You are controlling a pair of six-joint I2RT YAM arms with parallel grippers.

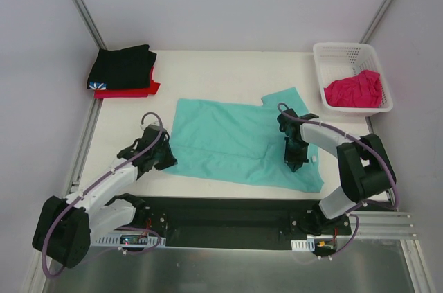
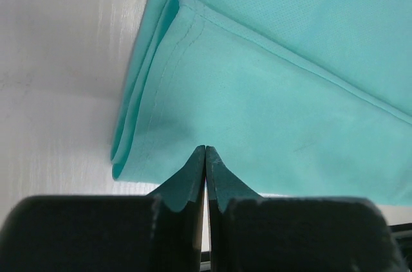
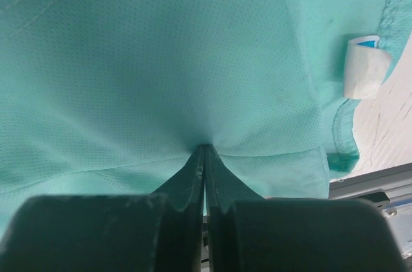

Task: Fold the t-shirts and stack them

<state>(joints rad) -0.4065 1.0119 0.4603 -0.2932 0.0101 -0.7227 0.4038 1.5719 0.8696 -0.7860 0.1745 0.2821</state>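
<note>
The teal-green t-shirt (image 1: 228, 140) lies spread on the table's middle, its near edge doubled over (image 2: 138, 124). My left gripper (image 1: 165, 159) is at its near left corner; in the left wrist view its jaws (image 2: 205, 150) are shut, tips just above flat cloth with no pinch visible. My right gripper (image 1: 294, 161) is on the shirt's near right part; in the right wrist view its jaws (image 3: 205, 148) are shut on a puckered fold of the teal cloth (image 3: 161, 60). The black t-shirt (image 1: 123, 66) lies folded on the red one (image 1: 131, 91) at the far left. The magenta-pink t-shirt (image 1: 354, 90) is crumpled in the basket.
The white lattice basket (image 1: 344, 47) stands at the far right corner. A white label (image 3: 364, 66) hangs at the teal shirt's edge near my right gripper. The table's near edge with a metal rail (image 3: 380, 185) is just behind the right gripper.
</note>
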